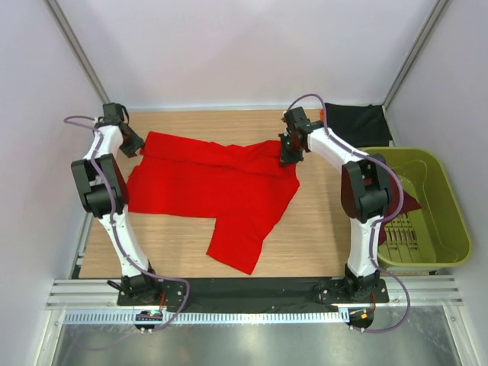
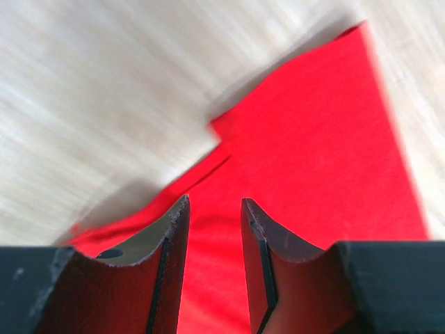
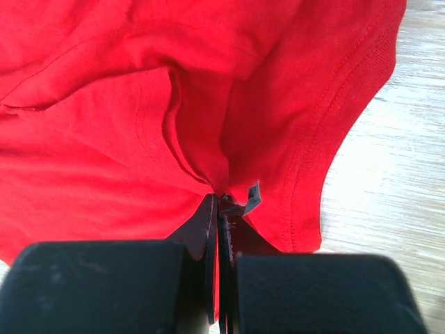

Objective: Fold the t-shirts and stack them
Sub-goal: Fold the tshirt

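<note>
The bright red t-shirt [image 1: 213, 187] lies spread out and creased on the wooden table, one part hanging down toward the near edge. My right gripper [image 1: 290, 152] is at its far right corner, shut on a bunched pinch of the red cloth [image 3: 208, 104]; in the right wrist view the jaws [image 3: 219, 200] are pressed together on it. At the shirt's far left corner is my left gripper [image 1: 131, 143]. Its jaws [image 2: 215, 202] stand apart over the red cloth [image 2: 306, 160], with nothing between them. A black t-shirt [image 1: 357, 122] lies at the back right. A dark maroon t-shirt [image 1: 409, 204] sits in the basket.
An olive-green plastic basket [image 1: 446, 229] stands at the right edge of the table, beside the right arm. White walls close in the back and both sides. Bare wood [image 1: 320, 236] shows in front of and to the right of the red shirt.
</note>
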Robot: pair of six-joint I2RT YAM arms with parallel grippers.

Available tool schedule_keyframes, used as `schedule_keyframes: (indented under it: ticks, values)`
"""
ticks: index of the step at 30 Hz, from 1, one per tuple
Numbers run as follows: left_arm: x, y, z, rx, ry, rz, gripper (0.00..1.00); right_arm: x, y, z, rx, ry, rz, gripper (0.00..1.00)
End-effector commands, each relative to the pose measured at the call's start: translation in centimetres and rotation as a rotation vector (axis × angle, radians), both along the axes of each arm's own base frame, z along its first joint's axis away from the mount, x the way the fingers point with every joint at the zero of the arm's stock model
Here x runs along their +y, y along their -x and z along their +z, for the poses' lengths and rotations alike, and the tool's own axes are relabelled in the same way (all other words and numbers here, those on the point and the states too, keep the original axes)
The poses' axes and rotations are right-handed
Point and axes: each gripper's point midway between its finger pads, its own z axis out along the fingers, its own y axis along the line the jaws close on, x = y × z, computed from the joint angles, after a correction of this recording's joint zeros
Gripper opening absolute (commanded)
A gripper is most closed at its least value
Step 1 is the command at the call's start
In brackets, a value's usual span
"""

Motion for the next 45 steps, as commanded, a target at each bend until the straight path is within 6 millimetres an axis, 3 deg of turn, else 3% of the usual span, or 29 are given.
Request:
schedule_keyframes:
  ticks: [1,4,5,11,17,19,24,32,35,45]
  values:
    - [0.4,-3.6,1.3,-0.091,0.009,-0.033,0.37,0.7,-1.5,1.4,-0.047,-0.028,-0.014,0.01]
    - [0.8,-4.4,-0.2,-0.061,0.001,-0.051,0.38,0.6,-1.3,1.2,-0.042,-0.017,-0.006,0.01]
    - [1.0,-5.2,0.4,-0.078,-0.006,-0.057,0.38,0.6,-1.3,1.2,-0.042,-0.017,-0.006,0.01]
    - [0.8,-4.1,-2.6,0.028,0.007,-0.067,0.37,0.7,-1.4,1.0,-0.038,-0.018,-0.010,0.01]
    - [1.6,-4.0,-3.1,0.037,-0.024,-0.035,0.34,0.8,-1.6,0.9,-0.032,-0.023,-0.015,0.01]
    - [1.7,-4.2,-2.7,0.026,-0.027,-0.030,0.28,0.9,-1.6,1.0,-0.032,-0.027,-0.015,0.01]
    - [1.5,-5.0,-1.0,-0.018,-0.016,-0.028,0.00,0.8,-2.0,1.7,-0.055,-0.023,-0.017,0.01]
    - [1.5,-6.4,3.3,-0.113,-0.002,0.000,0.00,0.2,-3.4,3.5,-0.103,-0.012,-0.047,0.01]
    - [0.9,-6.8,4.0,-0.133,0.033,-0.003,0.00,-0.1,-3.7,3.7,-0.109,-0.010,-0.057,0.01]
    - [-0.3,-5.0,2.7,-0.043,0.109,0.022,0.00,-0.5,-3.8,4.3,-0.118,-0.009,-0.060,0.01]
